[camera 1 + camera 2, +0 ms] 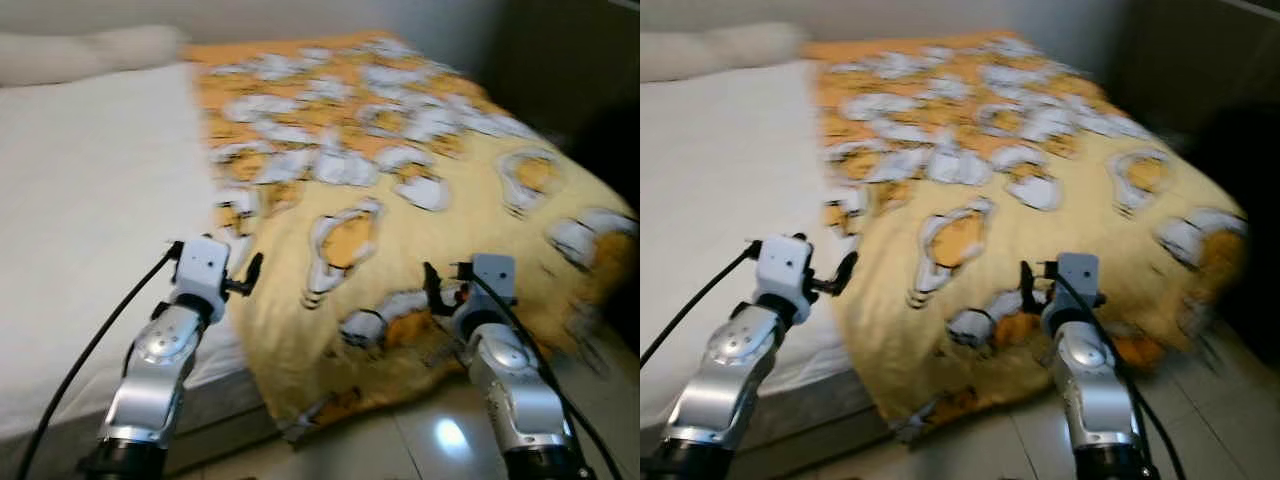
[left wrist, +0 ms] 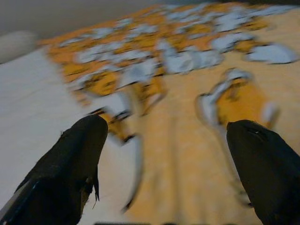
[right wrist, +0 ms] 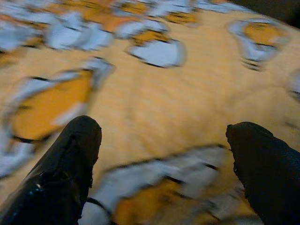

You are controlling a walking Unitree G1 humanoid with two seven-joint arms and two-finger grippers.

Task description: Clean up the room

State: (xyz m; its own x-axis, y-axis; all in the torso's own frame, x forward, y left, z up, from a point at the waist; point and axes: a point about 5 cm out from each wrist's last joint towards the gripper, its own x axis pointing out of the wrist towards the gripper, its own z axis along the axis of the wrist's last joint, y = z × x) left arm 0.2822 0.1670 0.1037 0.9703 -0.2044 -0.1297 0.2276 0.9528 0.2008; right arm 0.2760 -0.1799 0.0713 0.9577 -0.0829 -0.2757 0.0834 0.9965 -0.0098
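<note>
Spread over the bed's [image 1: 90,230] right half, from 12 down to 5 o'clock: a yellow blanket [image 1: 400,230] with white-and-orange print, its lower edge hanging toward the tiled floor [image 1: 420,440]. At 7 o'clock, left hand [image 1: 240,278] spread wide at the blanket's edge. At 5 o'clock, right hand [image 1: 440,290] spread too, above the hanging edge. Blurred throughout.

Beds: we count one bed [image 1: 90,200], at the frame's left.
Blankets: one yellow patterned blanket [image 1: 400,200], centre to right.
Pillows: one pillow [image 1: 80,52], upper left.
Hands: two, the left hand [image 1: 235,278] and the right hand [image 1: 445,290], lower frame.
</note>
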